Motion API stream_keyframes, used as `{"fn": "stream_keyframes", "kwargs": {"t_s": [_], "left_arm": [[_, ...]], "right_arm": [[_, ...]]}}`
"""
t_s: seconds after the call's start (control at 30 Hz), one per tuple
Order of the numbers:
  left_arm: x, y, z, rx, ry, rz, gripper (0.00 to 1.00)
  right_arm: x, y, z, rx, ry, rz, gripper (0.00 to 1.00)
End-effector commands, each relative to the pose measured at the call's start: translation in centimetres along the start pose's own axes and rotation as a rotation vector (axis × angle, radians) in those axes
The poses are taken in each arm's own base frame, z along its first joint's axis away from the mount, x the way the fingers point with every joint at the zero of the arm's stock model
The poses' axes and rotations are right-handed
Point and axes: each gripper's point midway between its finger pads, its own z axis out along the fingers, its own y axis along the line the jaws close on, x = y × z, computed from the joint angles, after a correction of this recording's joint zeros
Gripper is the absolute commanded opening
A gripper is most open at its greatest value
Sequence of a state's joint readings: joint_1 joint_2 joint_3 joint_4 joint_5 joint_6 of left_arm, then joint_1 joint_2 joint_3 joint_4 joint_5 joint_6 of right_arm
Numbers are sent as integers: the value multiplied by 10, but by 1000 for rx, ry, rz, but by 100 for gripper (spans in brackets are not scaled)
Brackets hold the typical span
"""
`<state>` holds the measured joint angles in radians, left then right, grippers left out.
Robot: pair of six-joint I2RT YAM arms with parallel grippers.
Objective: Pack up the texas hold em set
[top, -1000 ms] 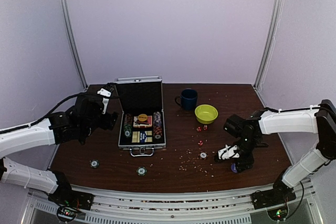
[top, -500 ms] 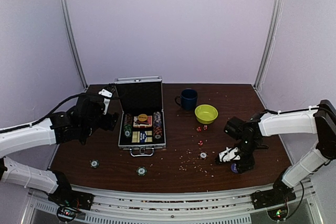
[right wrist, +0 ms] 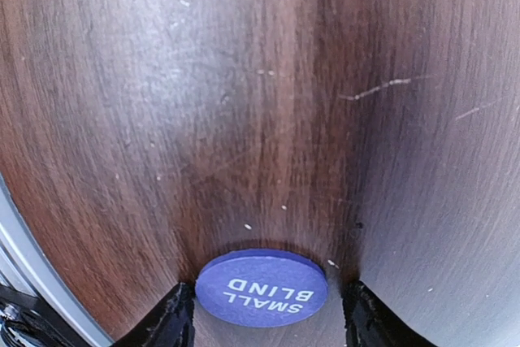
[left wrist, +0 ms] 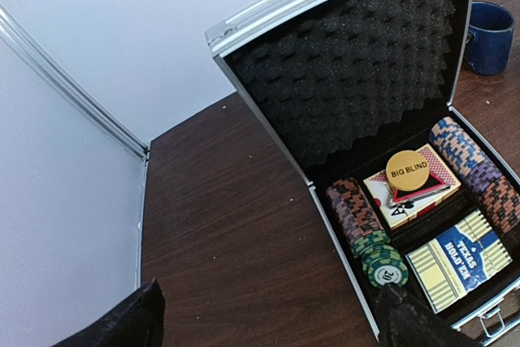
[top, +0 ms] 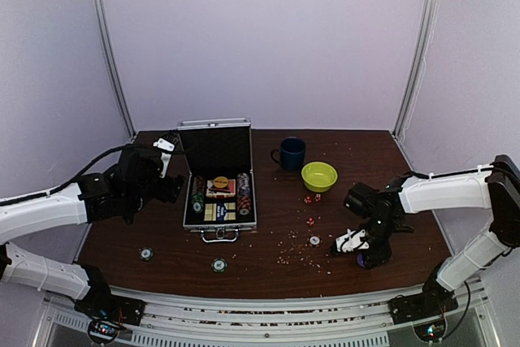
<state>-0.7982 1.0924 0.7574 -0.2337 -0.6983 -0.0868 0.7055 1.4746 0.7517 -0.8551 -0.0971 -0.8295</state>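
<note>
Straddling the blue chip [right wrist: 262, 286], the right hand [right wrist: 270, 318] shows only cropped fingertips; grip cannot be told. Left hand [left wrist: 266, 318] wide, empty.

The left white-and-black robot arm [top: 49, 205] comes in from the near-left corner, doubles back at a low elbow by the left edge, and runs rightward and far across the left side; its black wrist is level, aimed to the right; the left two-finger gripper [left wrist: 264, 327] has its jaws spread wide, the black fingers [left wrist: 122, 327] at the edges of the wrist view with nothing between them; the right white-and-black robot arm [top: 439, 188] rises from the near-right corner, bends at a high elbow on the right edge, and stretches leftward; its wrist is bent down; the right two-finger gripper [right wrist: 268, 318] points straight down, low, jaws partly apart.
</note>
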Motion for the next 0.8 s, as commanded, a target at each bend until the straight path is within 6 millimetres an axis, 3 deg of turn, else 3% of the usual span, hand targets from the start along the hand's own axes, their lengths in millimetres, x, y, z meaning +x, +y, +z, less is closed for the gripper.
{"fn": "stream_keyframes", "kwargs": {"t_s": [0.0, 0.3, 0.4, 0.53, 0.77], "left_arm": [[-12, 2, 0, 1, -37, -24, 92], [-13, 2, -1, 3, -40, -26, 92], [-13, 2, -1, 3, -41, -27, 92], [-14, 3, -1, 2, -42, -27, 92], [-16, 6, -3, -9, -48, -30, 92]], "right_arm": [[0, 12, 9, -36, -4, 8, 61], [3, 11, 10, -29, 16, 14, 53], [-7, 8, 6, -26, -7, 19, 49], [-43, 4, -14, -30, -103, 31, 47], [-137, -26, -81, -26, -375, 44, 47]]}}
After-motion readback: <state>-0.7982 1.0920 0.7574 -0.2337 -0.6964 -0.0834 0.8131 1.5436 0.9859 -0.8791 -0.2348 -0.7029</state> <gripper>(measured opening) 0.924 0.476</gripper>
